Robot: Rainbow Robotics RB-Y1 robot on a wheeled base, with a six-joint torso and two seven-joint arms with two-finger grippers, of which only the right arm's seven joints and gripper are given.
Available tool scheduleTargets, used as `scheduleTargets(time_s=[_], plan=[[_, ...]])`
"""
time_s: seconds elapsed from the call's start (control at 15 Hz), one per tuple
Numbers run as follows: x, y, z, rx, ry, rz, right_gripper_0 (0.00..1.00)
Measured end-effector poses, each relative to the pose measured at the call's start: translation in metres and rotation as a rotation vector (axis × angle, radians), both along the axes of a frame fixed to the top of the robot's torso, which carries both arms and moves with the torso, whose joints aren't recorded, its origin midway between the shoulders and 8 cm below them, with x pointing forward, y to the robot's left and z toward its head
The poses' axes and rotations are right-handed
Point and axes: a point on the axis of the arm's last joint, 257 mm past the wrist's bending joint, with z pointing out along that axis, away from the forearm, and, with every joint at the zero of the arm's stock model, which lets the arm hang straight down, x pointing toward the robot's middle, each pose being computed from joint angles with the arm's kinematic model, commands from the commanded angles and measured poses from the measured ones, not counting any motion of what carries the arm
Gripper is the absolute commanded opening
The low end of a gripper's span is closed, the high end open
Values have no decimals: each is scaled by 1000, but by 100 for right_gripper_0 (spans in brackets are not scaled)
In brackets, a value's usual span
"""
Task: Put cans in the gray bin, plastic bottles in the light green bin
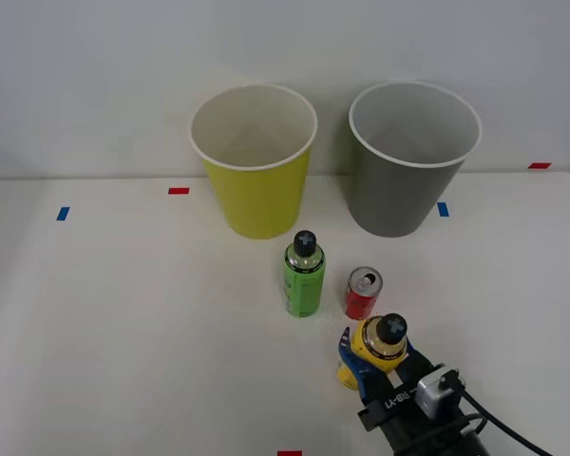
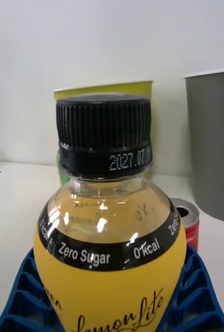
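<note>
Your right claw [image 1: 359, 369] is clamped on the yellow bottle [image 1: 378, 350] at the near right of the tabletop [image 1: 123, 332], blue fingers [image 2: 21, 290] hugging both sides of its body, bottle upright. Red can [image 1: 363, 293] sits just beyond it and the green bottle [image 1: 304, 275] to the can's left, so lift straight up before you swing, or you'll likely clip the can. Then carry far-left to the light green bin [image 1: 256, 161], not the gray bin [image 1: 408, 161] on its right, and release above its rim.
</note>
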Motion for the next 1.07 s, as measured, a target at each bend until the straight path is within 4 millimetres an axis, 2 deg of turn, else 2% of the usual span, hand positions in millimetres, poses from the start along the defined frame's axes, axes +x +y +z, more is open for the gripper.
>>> scheduleTargets(time_s=[0.2, 0.33, 0.53, 0.87, 1.07], plan=[[-11, -15, 24, 37, -7, 14, 0], [-15, -15, 56, 113, -26, 36, 0], [-15, -12, 109, 244, -61, 57, 0], [-11, -5, 210, 448, -109, 130, 0], [8, 2, 233, 437, -140, 157, 0]])
